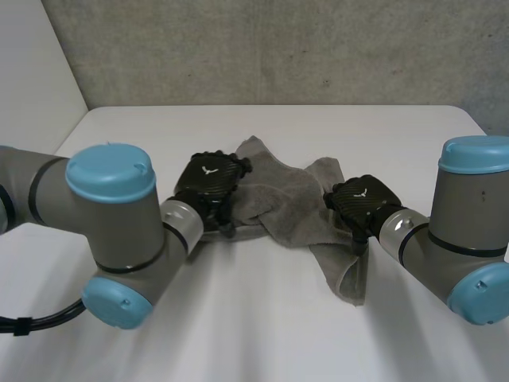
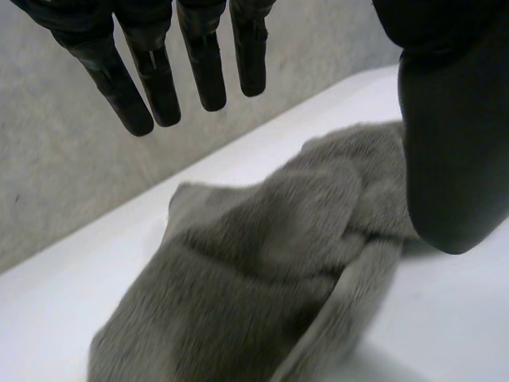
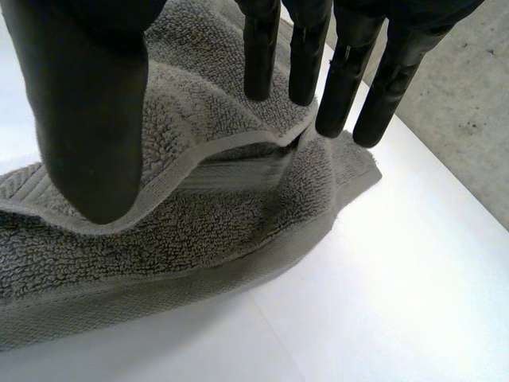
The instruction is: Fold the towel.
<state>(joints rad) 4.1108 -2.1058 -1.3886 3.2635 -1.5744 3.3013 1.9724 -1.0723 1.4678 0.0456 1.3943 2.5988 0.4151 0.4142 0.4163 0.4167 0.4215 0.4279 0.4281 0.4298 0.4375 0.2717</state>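
Observation:
A grey towel (image 1: 290, 203) lies crumpled in the middle of the white table, one end trailing toward the front right. My left hand (image 1: 208, 188) hovers over the towel's left edge. Its fingers (image 2: 151, 76) are straight and spread above the towel (image 2: 262, 270), and the thumb stands apart, holding nothing. My right hand (image 1: 362, 199) is at the towel's right edge. In the right wrist view its fingers (image 3: 342, 79) are straight, just above a raised fold of the towel (image 3: 207, 199), and the thumb is beside the hem, not pinching it.
The white table (image 1: 262, 318) stretches bare in front of the towel and behind it to a grey wall (image 1: 278, 48). Both arms' grey elbows with light-blue caps sit low at the front left and front right.

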